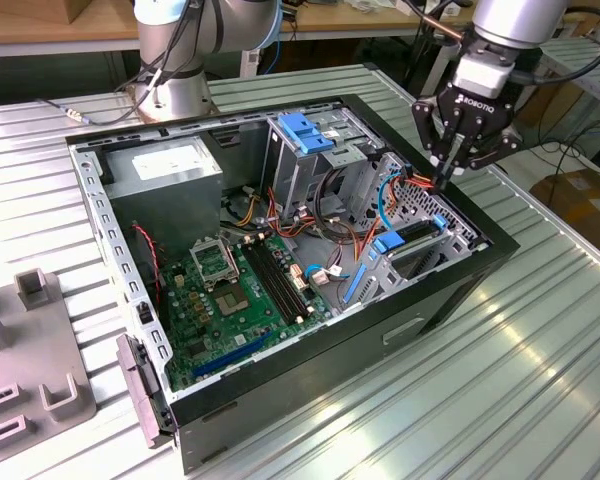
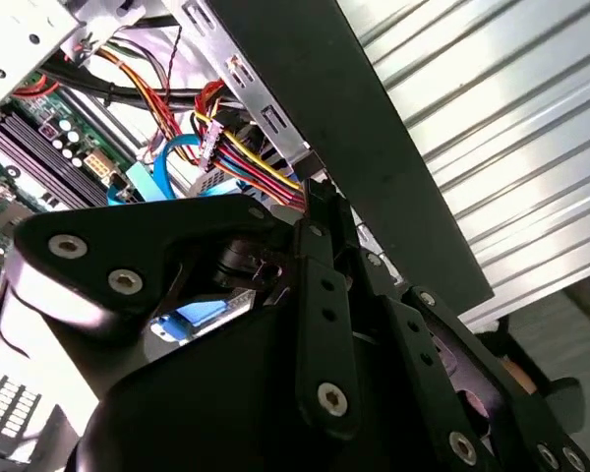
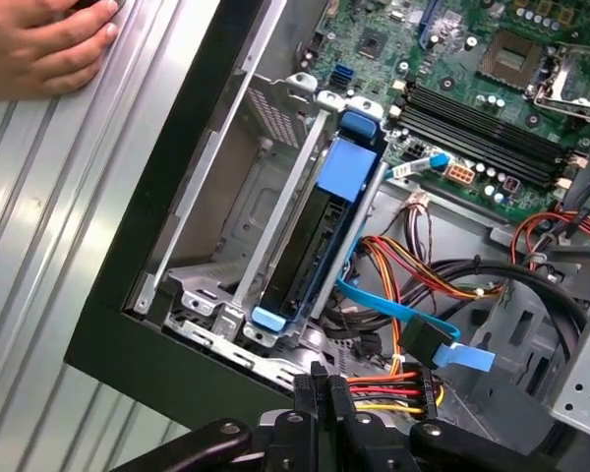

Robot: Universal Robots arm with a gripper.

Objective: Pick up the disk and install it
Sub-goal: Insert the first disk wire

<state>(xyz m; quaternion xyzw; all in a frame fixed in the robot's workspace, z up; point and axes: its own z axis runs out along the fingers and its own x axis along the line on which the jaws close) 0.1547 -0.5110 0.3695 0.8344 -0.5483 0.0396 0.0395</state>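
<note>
Black linkage of our gripper point(image 2: 320, 211) crowds the lower half of the second wrist view, its fingers pressed together on the multicoloured power cable point(image 3: 388, 391) at the bottom centre of the first wrist view; we judge the wires are being held aside or plugged in near the drive bay. In the exterior view the gripper point(image 1: 446, 178) hangs at the upper right, tips dipped into the open case point(image 1: 450, 290) beside that bay. Our disk point(image 3: 320, 231) already stands on edge in the bay at the middle of the first wrist view, its blue carrier seated between metal rails, so it looks installed. A blue data cable point(image 3: 393, 310) runs from beside it toward lower right. Inside the case we also see the motherboard point(image 1: 235, 290), the grey power supply point(image 1: 165, 165) and a blue handle point(image 1: 305, 130). A hand point(image 3: 39, 44) rests on the table at the upper left.
</note>
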